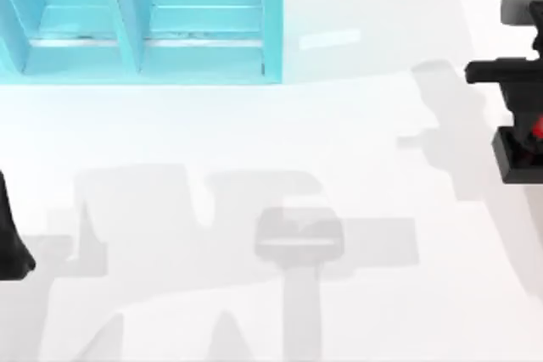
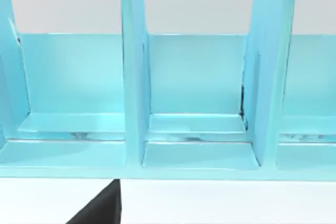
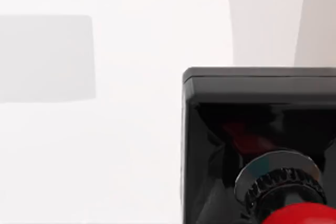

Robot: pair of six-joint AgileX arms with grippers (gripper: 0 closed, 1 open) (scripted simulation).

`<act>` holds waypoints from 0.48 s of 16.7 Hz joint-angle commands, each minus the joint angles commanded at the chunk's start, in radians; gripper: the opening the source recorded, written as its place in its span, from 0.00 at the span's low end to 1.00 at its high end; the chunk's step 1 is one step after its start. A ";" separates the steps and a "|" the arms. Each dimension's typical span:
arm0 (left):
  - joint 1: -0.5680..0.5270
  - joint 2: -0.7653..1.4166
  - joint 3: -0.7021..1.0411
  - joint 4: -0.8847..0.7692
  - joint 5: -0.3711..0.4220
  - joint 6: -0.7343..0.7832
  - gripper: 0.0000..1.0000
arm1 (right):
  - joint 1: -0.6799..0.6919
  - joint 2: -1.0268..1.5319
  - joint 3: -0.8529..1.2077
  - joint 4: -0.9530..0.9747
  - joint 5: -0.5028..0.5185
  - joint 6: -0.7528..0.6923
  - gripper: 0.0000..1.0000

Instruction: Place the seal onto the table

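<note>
The seal [image 1: 516, 154] hangs at the far right edge of the top view, its black square base turned sideways and its red knob toward the arm. My right gripper [image 1: 534, 129] holds it by the knob above the white table [image 1: 254, 142], and its shadow falls well to the left. In the right wrist view the seal [image 3: 252, 145] is close up, showing the black base, a silver ring and the red knob, with bare table [image 3: 105, 129] beyond. My left gripper [image 1: 10, 239] is parked at the table's left edge.
A light-blue shelf unit [image 1: 144, 23] with open compartments stands at the back left, and the left wrist view faces its compartments [image 2: 199, 103]. Arm shadows lie across the middle of the table.
</note>
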 joint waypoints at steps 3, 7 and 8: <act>0.000 0.000 0.000 0.000 0.000 0.000 1.00 | 0.165 0.162 0.104 0.057 0.000 0.172 0.00; 0.000 0.000 0.000 0.000 0.000 0.000 1.00 | 0.355 0.336 0.216 0.133 0.003 0.372 0.00; 0.000 0.000 0.000 0.000 0.000 0.000 1.00 | 0.383 0.363 0.234 0.147 0.004 0.400 0.00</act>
